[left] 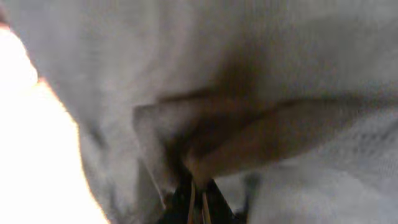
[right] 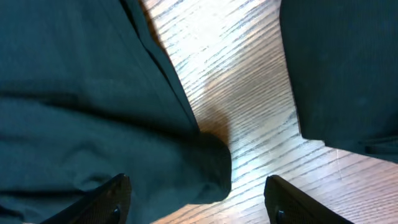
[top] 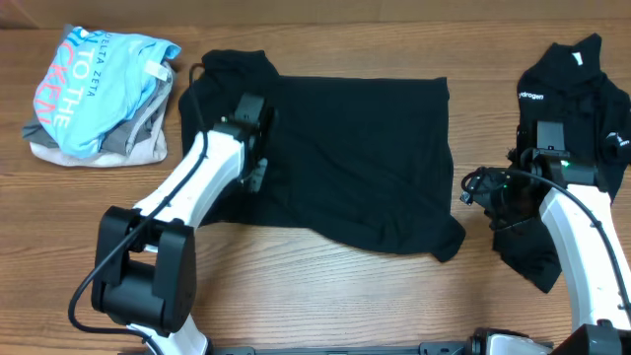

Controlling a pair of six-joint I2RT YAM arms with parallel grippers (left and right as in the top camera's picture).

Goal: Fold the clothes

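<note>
L jaws are pinching shut on a ridge of the shirt [top: 365, 148] nr its left edge, cloth bunching between them. R jaws are hanging wide, holding nothing, over the table [top: 325, 296] betw the shirt's right corner and the black heap [top: 582, 89]. Shirt is lying spread flat mid-table; stack [top: 99, 99] is sitting far left. Prob the first fold is starting: next L is needing to lift that edge and carry it across w/o dragging the rest

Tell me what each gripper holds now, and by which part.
Left gripper pinches a fold of the spread black shirt, near its left edge in the overhead view. Right gripper is open, holding nothing.
</note>
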